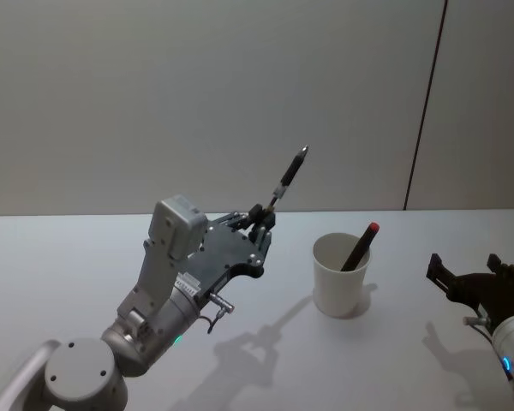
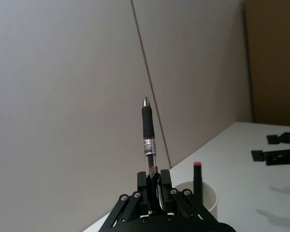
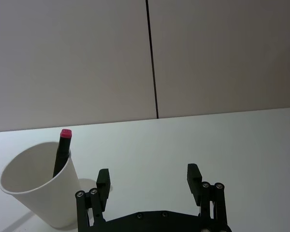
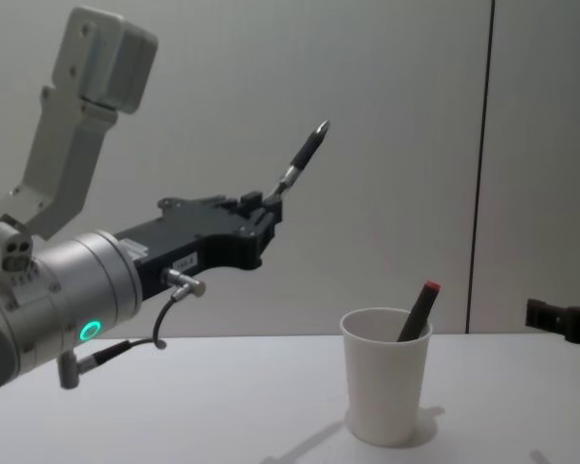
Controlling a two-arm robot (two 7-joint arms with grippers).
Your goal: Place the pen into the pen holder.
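Nearest to me: left arm [image 4: 68, 290], large in the chest view, reaching forward and up over the bench [image 1: 68, 274].

Left gripper [image 1: 264, 218] is raised well above the bench surface. Its jaws are clamped together on the lower end of the pen [image 1: 289, 175]. The rest of the barrel stands free beyond them.

Pen orientation: metal tip uppermost, long axis steeply tilted, leaning up and toward my right, toward the wall [image 1: 154, 86] behind. In the left wrist view it runs straight out in line with the gripper, black grip section just below the tip. The pen is in the air, to the left of the pen holder [image 1: 341, 274] and higher than its rim, not touching it.

Pen holder stands upright on the bench, right of centre. A red-capped pen [image 1: 361, 246] sits inside it, red end up, leaning against the rim on the right side.

Right gripper [image 1: 464, 267] sits low over the bench to the right of the pen holder, apart from it. Its jaws are spread wide with nothing between them, as I see in the right wrist view.
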